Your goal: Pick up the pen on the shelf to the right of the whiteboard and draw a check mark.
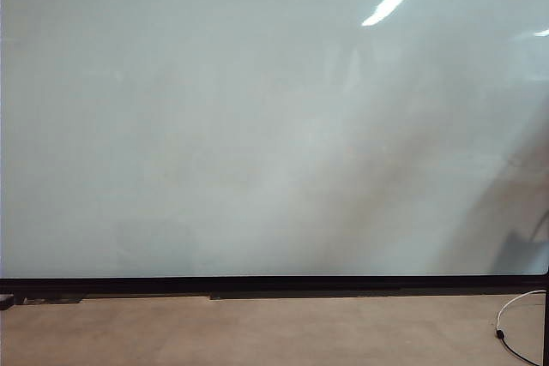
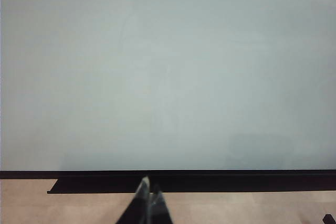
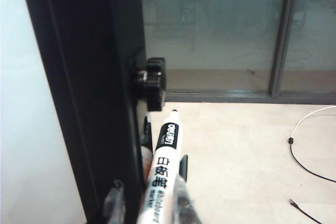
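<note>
The whiteboard (image 1: 257,126) fills the exterior view and also the left wrist view (image 2: 168,77); no check mark is in view on it. In the right wrist view the whiteboard's (image 3: 21,103) black frame (image 3: 89,77) runs beside the pen (image 3: 167,140), a white marker with black print, tip pointing away. My right gripper (image 3: 148,200) is open around the pen's barrel: one finger (image 3: 181,198) lies against it, while the other finger (image 3: 114,198) stands a little apart. My left gripper (image 2: 149,190) is shut and empty, low in front of the board's lower frame. Neither gripper shows in the exterior view.
A black knob-like bracket (image 3: 149,80) juts from the frame just beyond the pen. Behind it stands a glass partition (image 3: 220,24). Thin cables (image 3: 310,166) lie on the pale floor, and a white cable (image 1: 515,306) curls at the board's lower right corner.
</note>
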Motion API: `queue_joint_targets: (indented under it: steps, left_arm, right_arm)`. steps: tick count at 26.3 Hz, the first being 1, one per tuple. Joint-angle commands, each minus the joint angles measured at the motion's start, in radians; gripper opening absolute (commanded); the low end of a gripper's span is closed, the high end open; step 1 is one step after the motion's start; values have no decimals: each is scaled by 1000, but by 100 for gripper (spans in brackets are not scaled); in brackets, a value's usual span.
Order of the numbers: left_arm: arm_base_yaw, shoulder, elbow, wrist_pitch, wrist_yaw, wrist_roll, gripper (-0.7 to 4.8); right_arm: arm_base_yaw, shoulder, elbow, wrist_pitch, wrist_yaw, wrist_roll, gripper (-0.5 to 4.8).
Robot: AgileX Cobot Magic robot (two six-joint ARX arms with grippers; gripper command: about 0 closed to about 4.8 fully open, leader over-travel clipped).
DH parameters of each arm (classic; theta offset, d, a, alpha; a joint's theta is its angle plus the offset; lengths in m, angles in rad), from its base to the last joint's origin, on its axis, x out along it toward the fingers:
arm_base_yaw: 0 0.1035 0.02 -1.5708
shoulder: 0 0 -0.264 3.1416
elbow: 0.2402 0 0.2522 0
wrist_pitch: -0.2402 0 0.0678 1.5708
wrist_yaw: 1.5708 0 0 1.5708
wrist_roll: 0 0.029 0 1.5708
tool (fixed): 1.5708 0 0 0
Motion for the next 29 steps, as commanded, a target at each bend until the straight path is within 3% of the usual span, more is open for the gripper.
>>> queue_joint_targets:
  steps: [1, 3, 6, 29]
  left_arm:
    - [0, 0, 3, 13, 0, 5, -4]
    - [0, 0, 3, 13, 0, 5, -4]
    - [0, 0, 3, 13, 0, 5, -4]
    - [0, 0, 3, 13, 0, 5, -5]
  right_arm:
    - [0, -4, 2, 1, -3, 4, 94]
    - [0, -3, 2, 1, -3, 3, 83]
    - [-1, -4, 2, 2, -6, 3, -9]
    - [-31, -17, -23, 81, 45, 11, -9]
